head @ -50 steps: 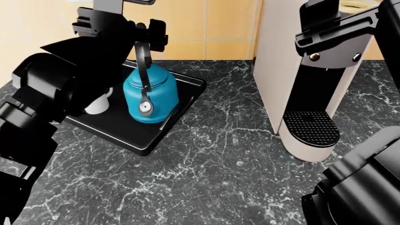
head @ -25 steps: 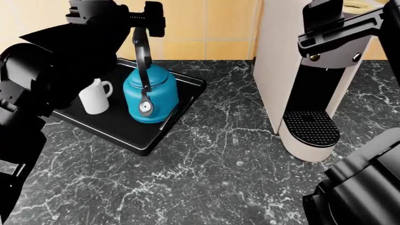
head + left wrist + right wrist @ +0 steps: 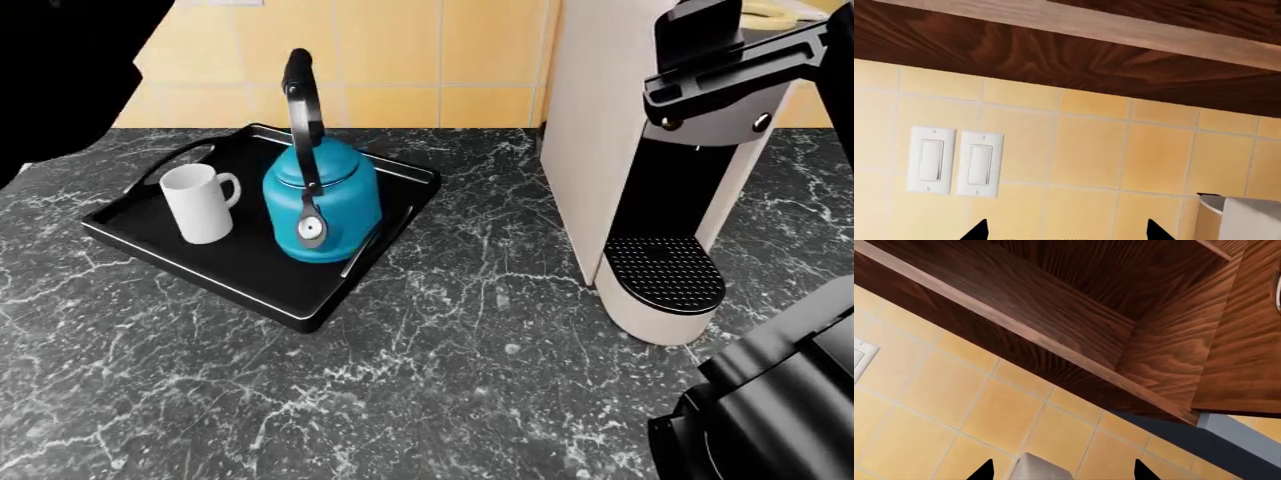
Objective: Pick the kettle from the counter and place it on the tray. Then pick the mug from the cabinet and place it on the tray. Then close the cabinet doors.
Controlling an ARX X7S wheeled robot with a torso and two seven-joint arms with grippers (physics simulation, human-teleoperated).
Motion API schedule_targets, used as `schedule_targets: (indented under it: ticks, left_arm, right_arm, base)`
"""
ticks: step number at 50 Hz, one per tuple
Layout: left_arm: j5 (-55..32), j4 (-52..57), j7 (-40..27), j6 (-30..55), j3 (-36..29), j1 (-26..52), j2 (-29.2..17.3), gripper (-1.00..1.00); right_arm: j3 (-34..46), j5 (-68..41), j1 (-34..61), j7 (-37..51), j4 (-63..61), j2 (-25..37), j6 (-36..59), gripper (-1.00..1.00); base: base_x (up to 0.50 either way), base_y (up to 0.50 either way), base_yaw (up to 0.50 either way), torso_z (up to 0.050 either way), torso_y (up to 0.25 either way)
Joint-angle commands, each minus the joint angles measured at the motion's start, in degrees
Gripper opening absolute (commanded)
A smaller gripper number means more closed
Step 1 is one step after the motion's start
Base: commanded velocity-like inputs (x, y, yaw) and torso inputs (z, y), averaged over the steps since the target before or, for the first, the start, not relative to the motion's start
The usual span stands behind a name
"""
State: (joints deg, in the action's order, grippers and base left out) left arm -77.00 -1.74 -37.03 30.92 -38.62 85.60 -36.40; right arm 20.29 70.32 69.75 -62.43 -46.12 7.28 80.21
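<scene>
With the kettle (image 3: pixel 320 205) and the mug (image 3: pixel 198 204) both standing upright on the tray (image 3: pixel 254 280), side by side and just apart, what's left by my read is the cabinet doors.

Tray sits on the counter (image 3: pixel 441 370), left of the coffee machine (image 3: pixel 641 170), well apart from it.

Left gripper (image 3: pixel 1064 231): only two dark fingertips show at the frame edge, spread with tile wall between them, so apart and holding nothing. It faces the tiled backsplash and the twin wall switches (image 3: pixel 954 161), with the cabinet underside (image 3: pixel 1074 55) above.

Right gripper (image 3: pixel 1062 471): same picture — tips spread, nothing between them. It looks up at the open cabinet interior (image 3: pixel 1121 285), and one door (image 3: pixel 1247 335) hangs open at the side. A sliver of metal at that frame's edge is probably the door handle — too cropped to be sure.

Handling judgement for the doors:
- rigid wood panel on a hinge, light to swing, not fragile
- no grasp needed; a flat push on the outer face near the free edge gives the most leverage
- smooth veneer, so a fingertip may slip if the push runs at a shallow angle
- follow the arc, don't shove straight in

Only one door is visible now; I can't tell the state of the other.
</scene>
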Motion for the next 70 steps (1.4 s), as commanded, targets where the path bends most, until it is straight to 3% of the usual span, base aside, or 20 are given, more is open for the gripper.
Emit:
schedule_targets:
  ticks: [1,19,31,48,70]
  left_arm:
    - [-8.37,9.79,-5.35,0.88,4.70,-2.82,-5.68,1.00]
    - [-11.70,20.34,-11.43,0.86,7.25,-2.71,-8.80,1.00]
    - [-11.44,20.50,-12.40,2.30,7.08,0.45,-8.46,1.00]
    - [-10.30,27.11,-13.70,-1.28,8.85,-7.69,-13.06,1.00]
    - [-9.41,29.12,-14.33,-2.16,9.57,-9.43,-14.50,1.00]
  right_arm:
    - [-0.20,0.40,-0.25,-0.34,-0.31,-0.05,0.13,1.00]
    - [-2.35,-3.75,-2.33,2.96,-1.29,-1.10,-2.04,1.00]
    - [-1.23,-3.40,1.41,1.38,1.27,-0.62,-1.55,1.00]
    - [-1.39,-4.58,0.75,2.48,0.46,-1.08,-2.32,1.00]
    - [-0.31,-3.46,1.18,1.75,0.34,-0.95,-1.09,1.00]
  base:
    - [0.00,0.00,0.00,0.000,0.000]
    - [0.00,0.00,0.00,0.000,0.000]
    - [0.00,0.00,0.00,0.000,0.000]
    - [0.00,0.00,0.00,0.000,0.000]
    - [0.01,0.00,0.00,0.000,0.000]
